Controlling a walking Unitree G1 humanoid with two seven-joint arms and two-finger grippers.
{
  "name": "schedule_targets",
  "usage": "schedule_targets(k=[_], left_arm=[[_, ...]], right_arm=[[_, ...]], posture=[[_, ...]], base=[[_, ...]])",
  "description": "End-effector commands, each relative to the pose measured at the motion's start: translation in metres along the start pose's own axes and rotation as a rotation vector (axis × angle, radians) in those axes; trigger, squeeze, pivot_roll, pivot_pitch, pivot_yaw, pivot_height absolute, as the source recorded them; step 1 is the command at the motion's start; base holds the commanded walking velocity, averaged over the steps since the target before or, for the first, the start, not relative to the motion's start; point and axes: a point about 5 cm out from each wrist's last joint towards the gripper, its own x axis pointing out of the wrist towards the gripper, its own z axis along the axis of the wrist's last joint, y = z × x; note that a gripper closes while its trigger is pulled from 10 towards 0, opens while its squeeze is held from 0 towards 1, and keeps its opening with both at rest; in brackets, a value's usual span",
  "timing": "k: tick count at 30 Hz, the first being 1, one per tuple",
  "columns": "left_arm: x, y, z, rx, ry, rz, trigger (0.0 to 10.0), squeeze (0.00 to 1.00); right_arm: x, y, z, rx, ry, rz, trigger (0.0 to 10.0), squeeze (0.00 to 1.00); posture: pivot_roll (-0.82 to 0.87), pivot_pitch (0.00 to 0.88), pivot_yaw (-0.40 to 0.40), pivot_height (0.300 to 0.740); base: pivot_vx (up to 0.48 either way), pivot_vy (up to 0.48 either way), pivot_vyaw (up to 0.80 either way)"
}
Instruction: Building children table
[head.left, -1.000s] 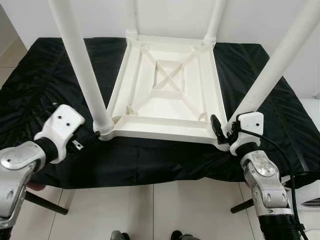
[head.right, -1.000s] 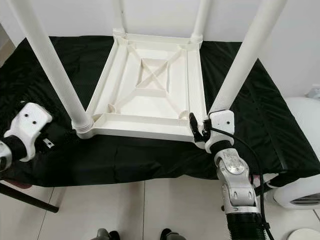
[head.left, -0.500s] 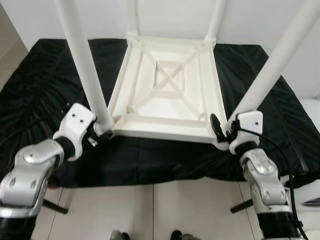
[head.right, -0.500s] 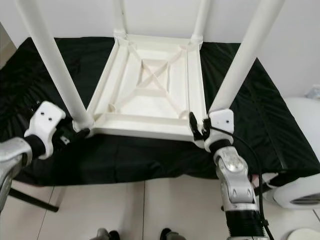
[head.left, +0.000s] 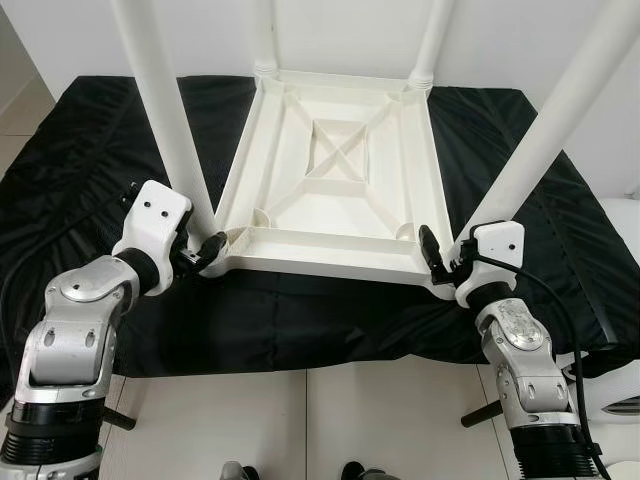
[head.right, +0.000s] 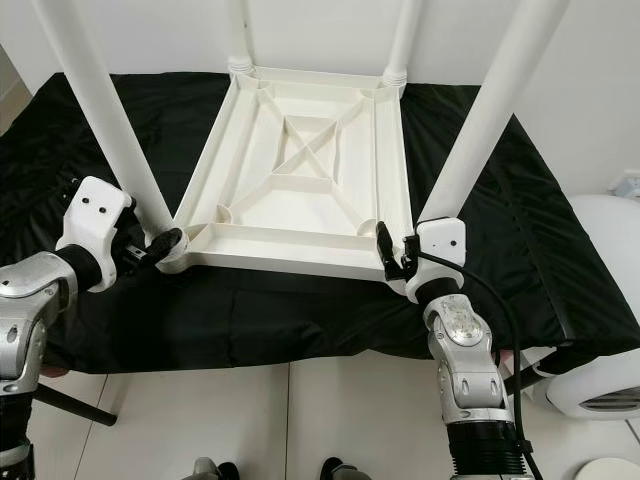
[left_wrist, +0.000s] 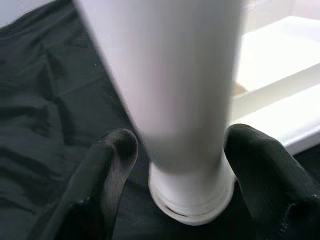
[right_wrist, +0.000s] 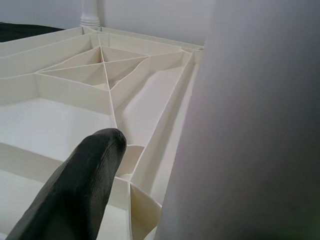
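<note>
Lying upside down on a black cloth (head.left: 90, 150), the white table (head.left: 340, 185) has all four legs standing up, so most of the building looks done. Turning it over may be left. The left gripper (head.left: 203, 252) sits open around the near left leg (head.left: 160, 100). The right gripper (head.left: 445, 265) is at the near right leg (head.left: 560, 110); I cannot tell if it is open. No words or labels can be read.

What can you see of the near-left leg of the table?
The near-left leg is a smooth white tube, plastic by the look, standing up from the near-left corner of the upturned table, leaning slightly outward, top out of frame. A ribbed collar sits at its base. The left gripper straddles that base with fingers either side, open and close beside it. The table rests on a black cloth.
</note>
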Motion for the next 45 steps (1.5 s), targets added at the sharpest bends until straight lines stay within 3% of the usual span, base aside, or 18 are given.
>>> schedule_targets(k=[1,7,11,17,19,20,21,27,29,31,32,35,36,37,38,43,45], left_arm=[[-0.005,0.025,-0.004,-0.012,0.007,0.482,10.0,0.0],[0.001,0.02,-0.004,-0.033,0.0,0.506,10.0,0.0],[0.013,0.012,-0.007,-0.101,0.008,0.548,10.0,0.0],[0.019,0.01,-0.01,-0.167,0.011,0.605,10.0,0.0],[0.019,0.01,-0.011,-0.183,0.009,0.608,9.5,0.0],[0.018,0.012,-0.012,-0.2,0.006,0.631,0.9,0.0],[0.017,0.013,-0.013,-0.229,-0.002,0.639,0.0,0.0],[0.014,0.016,-0.011,-0.211,-0.009,0.663,0.0,0.0],[0.013,0.014,-0.005,-0.184,-0.022,0.658,7.0,0.0],[0.012,0.013,-0.004,-0.179,-0.029,0.655,7.0,0.0],[0.013,0.01,0.0,-0.19,-0.048,0.679,10.0,0.0],[0.013,0.006,0.002,-0.196,-0.056,0.683,10.0,0.0],[0.011,0.006,0.004,-0.202,-0.075,0.688,3.5,0.0],[0.01,0.005,0.005,-0.206,-0.083,0.686,3.1,0.0],[0.01,0.005,0.005,-0.196,-0.081,0.68,0.0,0.0],[0.01,0.002,0.001,-0.189,-0.073,0.659,0.0,0.0],[0.01,0.001,0.001,-0.192,-0.075,0.65,4.5,0.0]], right_arm=[[0.0,0.003,-0.001,0.005,-0.001,0.01,10.0,0.0],[0.001,0.004,-0.001,0.007,-0.005,0.013,10.0,0.0],[0.001,0.004,0.0,0.006,-0.008,0.011,10.0,0.0],[0.0,0.004,0.0,0.009,-0.009,0.005,10.0,0.0],[0.0,0.004,0.0,0.01,-0.009,0.003,10.0,0.0],[-0.001,0.004,0.0,0.011,-0.01,0.0,10.0,0.0],[-0.001,0.004,0.001,0.012,-0.01,-0.002,10.0,0.0],[-0.001,0.004,0.001,0.012,-0.012,-0.002,10.0,0.0],[0.0,0.004,0.001,0.013,-0.011,0.001,10.0,0.0],[0.0,0.004,0.001,0.014,-0.01,0.003,10.0,0.0],[0.002,0.004,-0.001,0.014,0.001,0.0,10.0,0.0],[0.003,0.004,-0.003,0.019,0.004,-0.002,10.0,0.0],[0.003,0.003,-0.003,0.026,0.004,0.0,10.0,0.0],[0.004,0.004,-0.003,0.035,0.003,0.003,10.0,0.0],[0.004,0.004,-0.002,0.035,0.0,0.007,10.0,0.0],[0.004,0.005,-0.001,0.044,-0.007,0.02,10.0,0.0],[0.003,0.006,-0.003,0.044,0.004,0.025,10.0,0.0]], posture=[[-0.02,0.165,0.006,0.74],[-0.02,0.165,0.006,0.74],[-0.03,0.173,0.009,0.74],[-0.04,0.175,0.011,0.74],[-0.04,0.175,0.011,0.74],[-0.04,0.177,0.011,0.74],[-0.04,0.178,0.011,0.74],[-0.04,0.181,0.01,0.74],[-0.03,0.183,0.009,0.74],[-0.03,0.183,0.009,0.74],[-0.03,0.183,0.008,0.74],[-0.03,0.184,0.007,0.74],[-0.02,0.184,0.007,0.74],[-0.02,0.184,0.006,0.74],[-0.02,0.184,0.005,0.74],[-0.02,0.184,0.003,0.74],[-0.02,0.182,0.001,0.74]], base=[[0.0,0.0,0.0],[0.0,0.0,0.0],[0.0,0.0,0.0],[0.0,0.0,0.0],[0.0,0.0,0.0],[0.0,0.0,0.0],[0.0,0.0,0.0],[0.0,0.0,0.0],[0.0,0.0,0.0],[0.0,0.0,0.0],[0.0,0.0,0.0],[0.0,0.0,0.0],[0.0,0.0,0.0],[0.0,0.0,0.0],[0.0,0.0,0.0],[0.0,0.0,0.0],[0.0,0.0,0.0]])
